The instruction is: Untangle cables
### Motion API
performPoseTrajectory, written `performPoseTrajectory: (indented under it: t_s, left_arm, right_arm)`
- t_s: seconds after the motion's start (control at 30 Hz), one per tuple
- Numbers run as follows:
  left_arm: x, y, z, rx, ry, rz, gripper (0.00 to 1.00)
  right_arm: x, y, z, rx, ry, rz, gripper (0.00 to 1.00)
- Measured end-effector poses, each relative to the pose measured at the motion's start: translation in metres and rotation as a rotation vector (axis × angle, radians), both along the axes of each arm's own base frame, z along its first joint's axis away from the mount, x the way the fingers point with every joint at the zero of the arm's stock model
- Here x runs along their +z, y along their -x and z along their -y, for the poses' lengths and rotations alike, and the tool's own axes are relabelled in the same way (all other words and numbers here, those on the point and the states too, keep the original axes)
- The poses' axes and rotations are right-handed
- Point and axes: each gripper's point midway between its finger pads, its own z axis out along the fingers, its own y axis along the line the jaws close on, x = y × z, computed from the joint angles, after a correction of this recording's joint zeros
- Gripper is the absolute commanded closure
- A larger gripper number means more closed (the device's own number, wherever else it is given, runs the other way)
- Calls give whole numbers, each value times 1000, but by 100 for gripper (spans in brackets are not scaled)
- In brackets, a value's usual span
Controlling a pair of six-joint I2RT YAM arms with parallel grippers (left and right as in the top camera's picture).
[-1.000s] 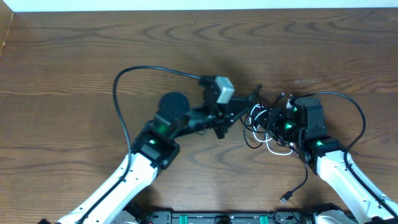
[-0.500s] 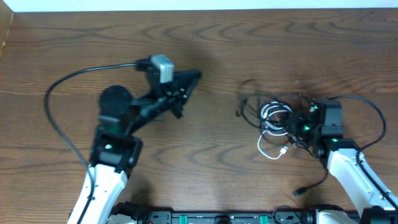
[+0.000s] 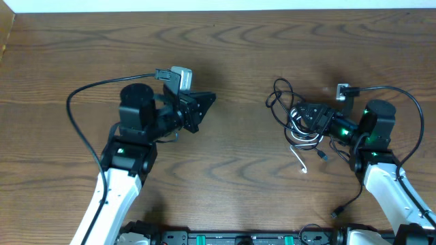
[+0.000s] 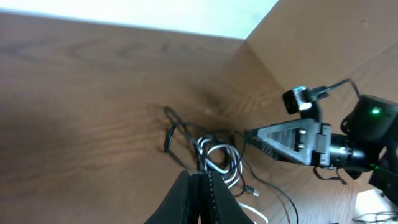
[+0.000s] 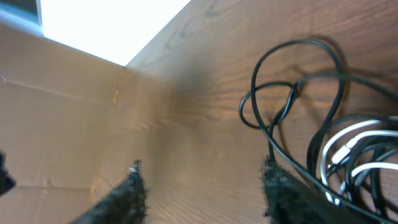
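Note:
The cables lie in one tangle on the wooden table, right of centre: black loops at the far side and a white coil in the middle, with a white end trailing toward the front. My right gripper points left over the tangle. In the right wrist view it is open with bare wood between the fingers, and a black cable runs past the right finger. My left gripper is shut on nothing, well to the left of the tangle.
A thin black cord ending in a plug lies at the front beside the right arm. A cardboard wall stands along the table's side. The table's far edge meets a white surface.
My left gripper has pulled away from the tangle to the left, staying shut. My right gripper has opened wide, and the tangle has shifted a little to the right.

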Motion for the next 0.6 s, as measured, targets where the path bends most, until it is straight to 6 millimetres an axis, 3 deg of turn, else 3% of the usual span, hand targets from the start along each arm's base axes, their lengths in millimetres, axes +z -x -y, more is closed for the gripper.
performPoseTrajectory:
  t_s: [0.17,0.33,0.43,0.6]
  left_arm:
    - [-27,-7,8,-15,-13,-82,91]
    - [-48,-15,12,-15,-16,-139,91]
    - [-53,-17,13,-11,-13,-163,91]
    - [-53,-17,13,-10,-12,-165,91]
  right_arm:
    - [-32,15,-11,46,149,-59,21]
    - [-61,26,-32,105,427,-22,7]
    - [-68,21,-29,67,587,19,1]
    - [-80,3,-9,-45,760,44,1]
